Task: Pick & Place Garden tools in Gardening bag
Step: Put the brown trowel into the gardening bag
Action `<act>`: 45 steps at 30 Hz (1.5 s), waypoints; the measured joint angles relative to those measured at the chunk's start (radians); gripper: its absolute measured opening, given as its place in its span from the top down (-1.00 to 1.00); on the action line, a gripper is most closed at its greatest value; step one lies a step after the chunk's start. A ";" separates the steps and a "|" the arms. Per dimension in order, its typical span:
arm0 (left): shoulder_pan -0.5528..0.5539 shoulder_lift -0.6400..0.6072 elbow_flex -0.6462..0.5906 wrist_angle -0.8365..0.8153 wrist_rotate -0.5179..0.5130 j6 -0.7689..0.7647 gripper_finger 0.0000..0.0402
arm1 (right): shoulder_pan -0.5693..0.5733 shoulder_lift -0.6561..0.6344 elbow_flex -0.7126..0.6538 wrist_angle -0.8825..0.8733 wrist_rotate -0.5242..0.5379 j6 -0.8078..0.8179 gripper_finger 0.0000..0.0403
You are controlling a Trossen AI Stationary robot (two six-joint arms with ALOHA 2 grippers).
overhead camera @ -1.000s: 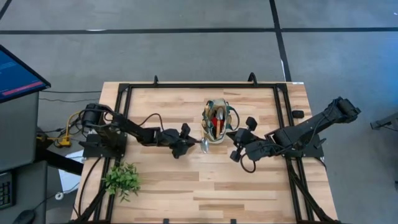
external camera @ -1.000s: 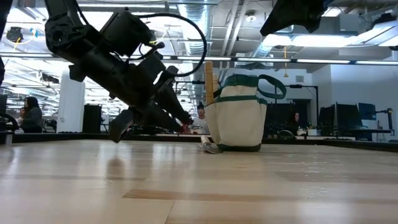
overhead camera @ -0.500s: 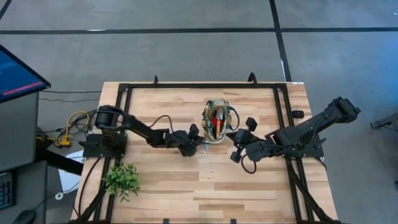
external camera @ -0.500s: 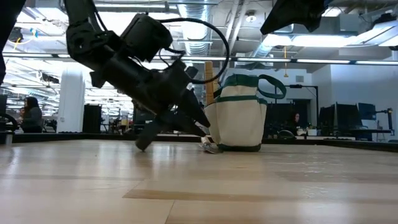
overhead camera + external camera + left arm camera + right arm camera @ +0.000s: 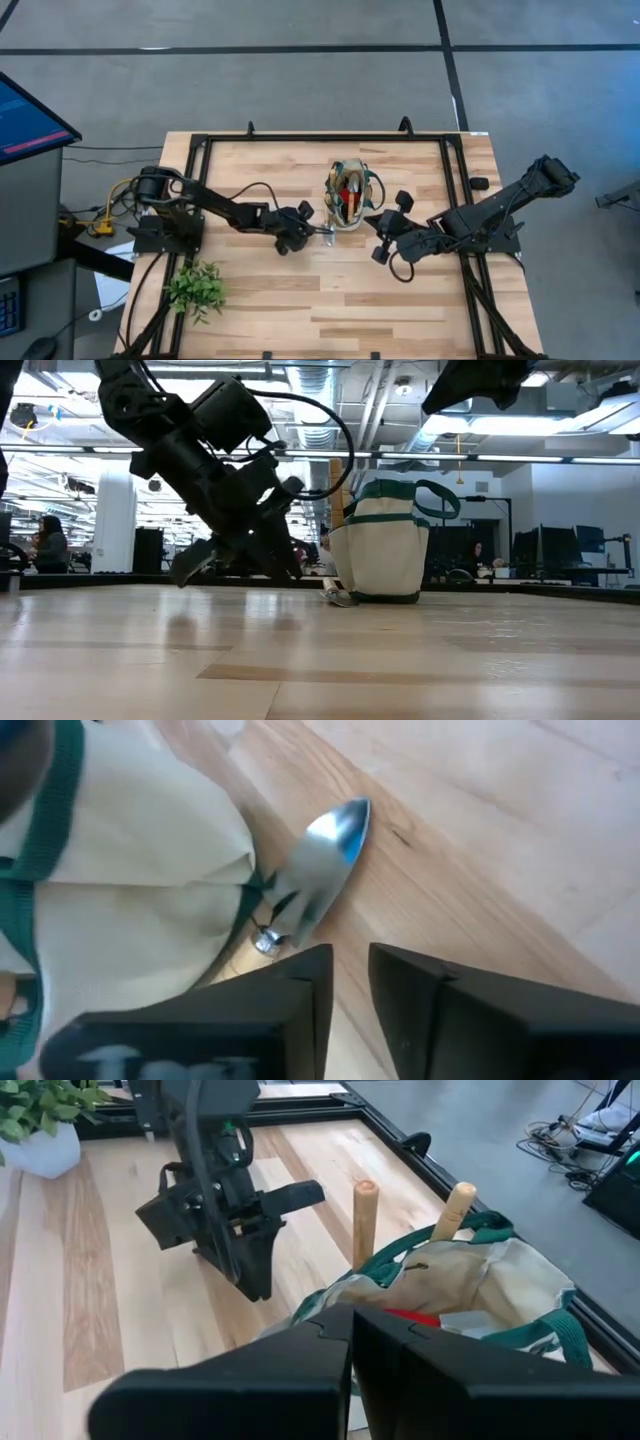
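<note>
**A:** What are we seeing nearest?

**B:** We are seeing the left gripper (image 5: pixel 345 982), fingers slightly apart, gripping nothing, hovering over a silver trowel (image 5: pixel 318 875) lying against the gardening bag (image 5: pixel 349 193).

**A:** And farther?

**B:** At the bag's four o'clock, the right gripper (image 5: pixel 381 236) is sitting clenched, empty. Two wooden handles (image 5: pixel 365 1220) are poking from the bag.

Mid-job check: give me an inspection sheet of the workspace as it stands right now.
Surface: wooden table in a black frame.
Job's things: gardening bag upright, two wooden handles and a red tool inside; silver trowel lying on the table against the bag's base.
Clutter: potted plant at the left front corner.
Grippers: left gripper just short of the trowel, fingers narrowly apart, nothing held; right gripper shut, empty, beside the bag.
Cables: yellow and black leads by the left arm's base.
Surroundings: a person seated far off; monitor left of the table.
</note>
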 joint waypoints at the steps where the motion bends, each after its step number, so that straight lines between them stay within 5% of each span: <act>1: 0.000 0.001 0.001 0.002 0.001 -0.001 0.74 | 0.000 0.000 0.000 0.000 0.000 0.000 1.00; 18: 0.000 0.002 0.187 -0.310 0.003 0.099 0.97 | 0.001 0.000 0.000 -0.014 -0.001 0.000 1.00; 28: -0.010 0.089 0.193 -0.327 0.021 0.275 0.96 | 0.002 0.000 0.000 -0.019 -0.001 0.000 1.00; 35: -0.012 0.104 0.235 -0.339 -0.064 0.276 0.96 | 0.002 0.000 0.000 -0.019 -0.002 0.000 1.00; 45: 0.012 0.079 0.254 -0.297 -0.058 0.262 0.93 | 0.003 0.000 0.000 -0.022 -0.026 0.000 1.00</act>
